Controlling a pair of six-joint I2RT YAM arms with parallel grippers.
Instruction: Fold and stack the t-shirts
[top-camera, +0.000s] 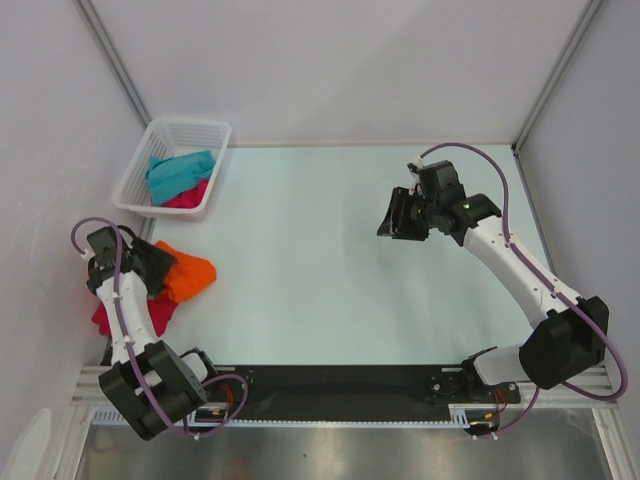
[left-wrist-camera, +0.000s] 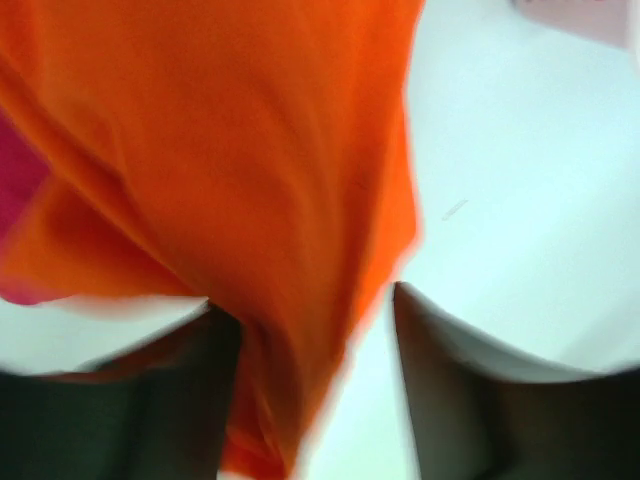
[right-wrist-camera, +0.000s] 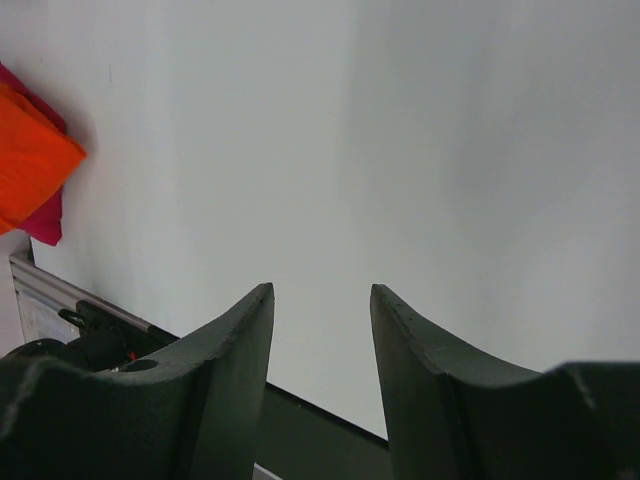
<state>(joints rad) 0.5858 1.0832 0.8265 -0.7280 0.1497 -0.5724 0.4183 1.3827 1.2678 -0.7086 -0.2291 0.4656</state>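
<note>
A pale worktop (top-camera: 330, 270) is enclosed by plain light walls (top-camera: 350, 60), and a white lattice basket (top-camera: 213, 128) is set at its far left corner; a teal t-shirt (top-camera: 180, 172) and a pink t-shirt (top-camera: 190, 198) are held in it. At the near left edge an orange t-shirt (top-camera: 190, 275) is laid bunched on a second pink t-shirt (top-camera: 104, 320). The left arm (top-camera: 125, 310) is bent back over this pile, the left fingers (left-wrist-camera: 180, 400) parted, with orange cloth lying loose between them. The right arm (top-camera: 520, 265) is stretched over the far right of the worktop, the right fingers (right-wrist-camera: 220, 380) spread apart with nothing between.
</note>
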